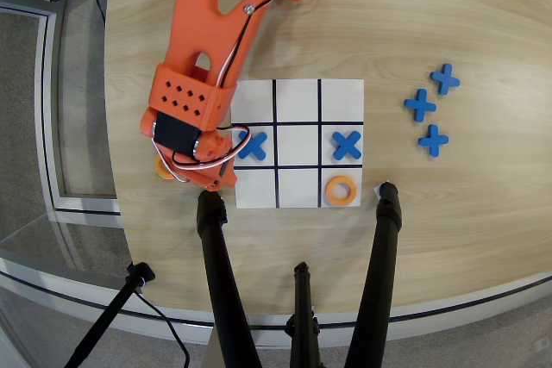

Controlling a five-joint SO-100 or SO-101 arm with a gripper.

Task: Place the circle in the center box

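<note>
In the overhead view my orange arm reaches down the left side of the table, and its gripper (210,180) hangs just left of the white grid board (297,92). The wrist body covers the fingers, so their state is hidden. It also covers the spot where the loose orange rings lie; only an edge of one circle (161,171) shows. The center box (297,144) is bare. Blue X pieces sit in the middle-left (252,146) and middle-right (347,145) squares. Another orange ring (341,190) lies in the bottom-right square.
Three spare blue X pieces (433,140) lie on the wood right of the board. Black tripod legs (216,247) (384,239) stand at the board's front edge. The table's curved edge runs close on the left.
</note>
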